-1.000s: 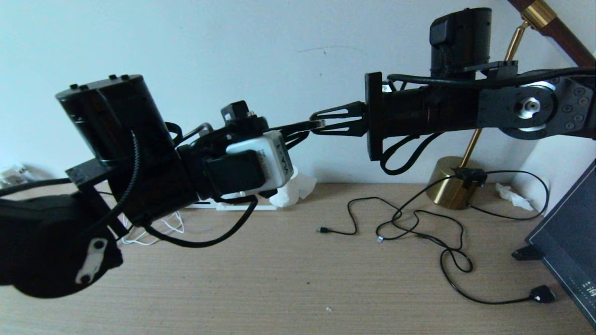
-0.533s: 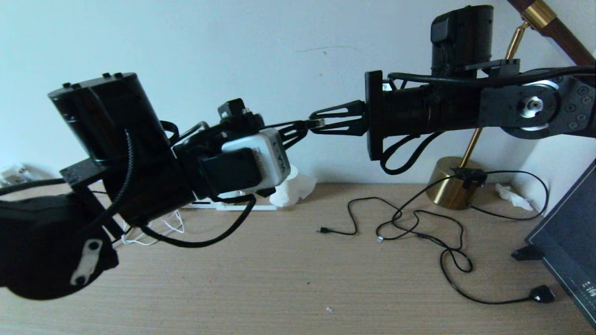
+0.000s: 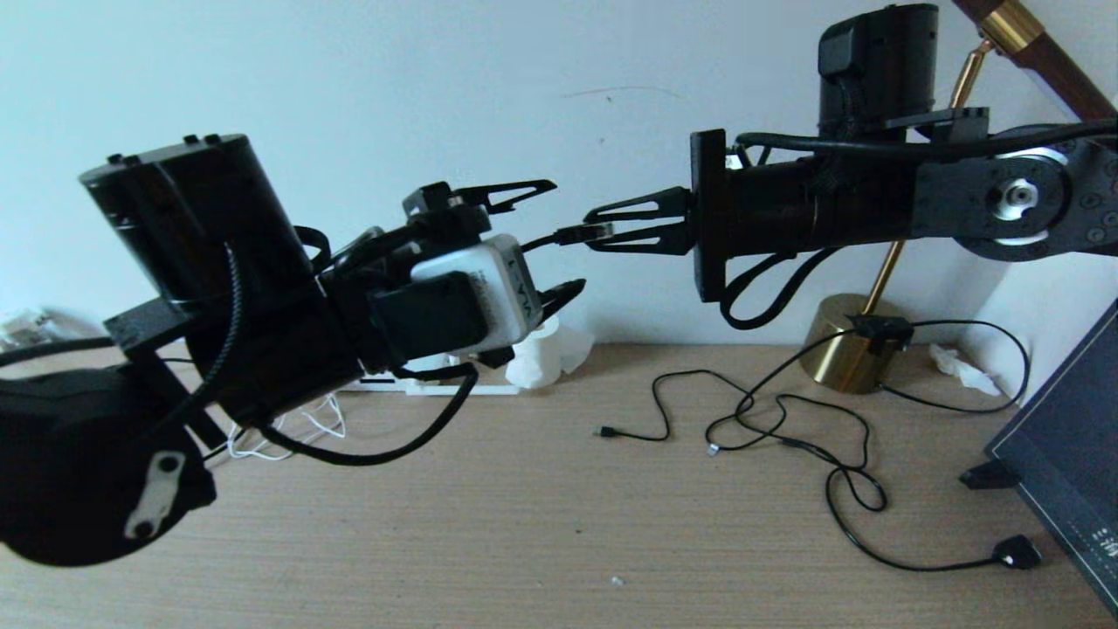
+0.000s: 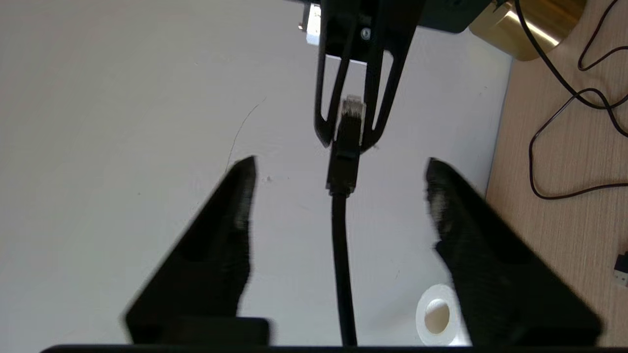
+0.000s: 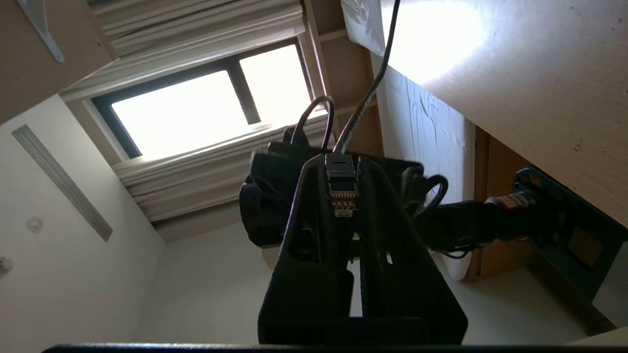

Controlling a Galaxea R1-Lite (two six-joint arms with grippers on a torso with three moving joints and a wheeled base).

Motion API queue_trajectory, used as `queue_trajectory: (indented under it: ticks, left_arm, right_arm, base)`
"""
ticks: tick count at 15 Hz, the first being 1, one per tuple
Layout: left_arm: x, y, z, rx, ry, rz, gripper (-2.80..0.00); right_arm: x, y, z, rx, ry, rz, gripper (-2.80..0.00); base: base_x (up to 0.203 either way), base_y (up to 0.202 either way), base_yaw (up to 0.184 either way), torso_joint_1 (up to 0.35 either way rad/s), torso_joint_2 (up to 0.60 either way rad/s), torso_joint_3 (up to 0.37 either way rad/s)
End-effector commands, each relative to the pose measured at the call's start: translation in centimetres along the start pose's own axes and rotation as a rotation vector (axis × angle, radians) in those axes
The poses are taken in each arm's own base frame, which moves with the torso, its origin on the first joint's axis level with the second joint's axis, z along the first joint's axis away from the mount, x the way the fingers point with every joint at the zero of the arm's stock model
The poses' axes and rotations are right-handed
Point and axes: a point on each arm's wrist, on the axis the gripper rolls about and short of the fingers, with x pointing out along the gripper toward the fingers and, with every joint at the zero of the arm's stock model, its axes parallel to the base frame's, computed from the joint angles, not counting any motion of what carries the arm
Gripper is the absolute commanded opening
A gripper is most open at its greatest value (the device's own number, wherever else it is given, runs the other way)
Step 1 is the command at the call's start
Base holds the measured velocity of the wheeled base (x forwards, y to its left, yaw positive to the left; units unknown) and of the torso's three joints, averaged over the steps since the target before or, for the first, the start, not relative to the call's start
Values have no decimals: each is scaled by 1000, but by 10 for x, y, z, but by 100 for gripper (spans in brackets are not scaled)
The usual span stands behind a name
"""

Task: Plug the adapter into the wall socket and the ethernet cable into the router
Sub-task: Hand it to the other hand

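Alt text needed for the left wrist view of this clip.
The right gripper pinches the clip-type plug of the thick black ethernet cable, which runs back between the two spread black fingers of the open left gripper, against a pale wall. A brass lamp base and thin black cables lie on the wooden desk.

Left gripper: fingers spread wide off the ethernet cable at frame centre.
Right gripper: took sole grip of the plug, edging slightly rightward.
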Motion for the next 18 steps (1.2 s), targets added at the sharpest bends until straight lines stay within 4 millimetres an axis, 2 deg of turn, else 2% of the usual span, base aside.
queue_trajectory:
  ticks: [1,5,6,18]
  left_arm:
    - [0,1,0,8,-1,7,0]
    - [-3,4,2,10,-3,14,0]
    - [-3,4,2,10,-3,14,-280]
    - [0,-1,4,5,-10,1,-280]
  right_arm:
    - [-2,3,-5,2,8,5,-280]
    - [-2,4,-8,-1,14,7,-280]
    - [-2,3,-7,0,13,5,-280]
    - [9,-2,-8,-8,35,-6,-280]
  base:
    - [0,0,0,0,0,0]
    - [0,0,0,0,0,0]
    - [0,0,0,0,0,0]
    - [0,0,0,0,0,0]
